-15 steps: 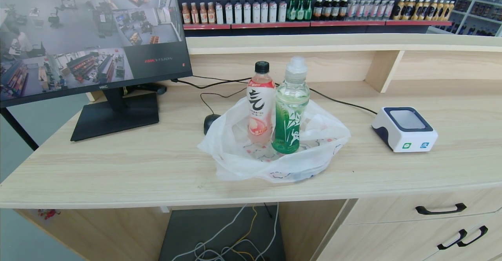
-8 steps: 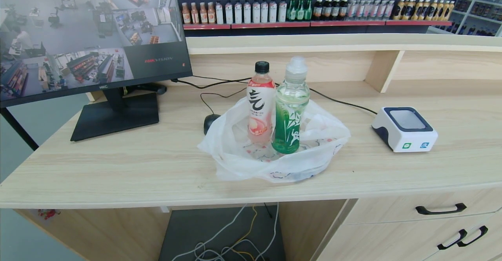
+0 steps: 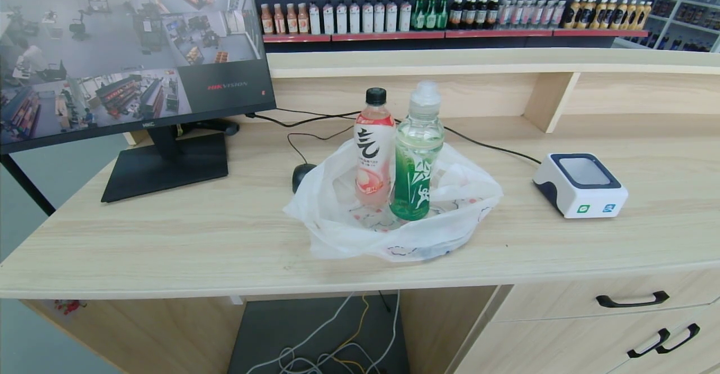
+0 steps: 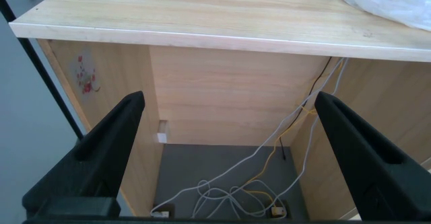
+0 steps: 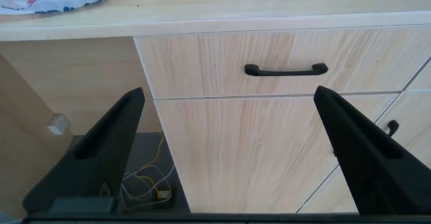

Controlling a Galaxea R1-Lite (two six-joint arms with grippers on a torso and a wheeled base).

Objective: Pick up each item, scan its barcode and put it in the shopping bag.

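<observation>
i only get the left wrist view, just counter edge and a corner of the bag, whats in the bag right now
Observer: Two upright bottles stand side by side in the bag: a pink bottle and a green bottle.
Operator: wheres the scanner
Observer: The scanner sits on the counter to the right of the bag, apart from it.
Operator: and the right pincer
Observer: The right pincer is open and empty, below the counter edge, facing a drawer.
</observation>
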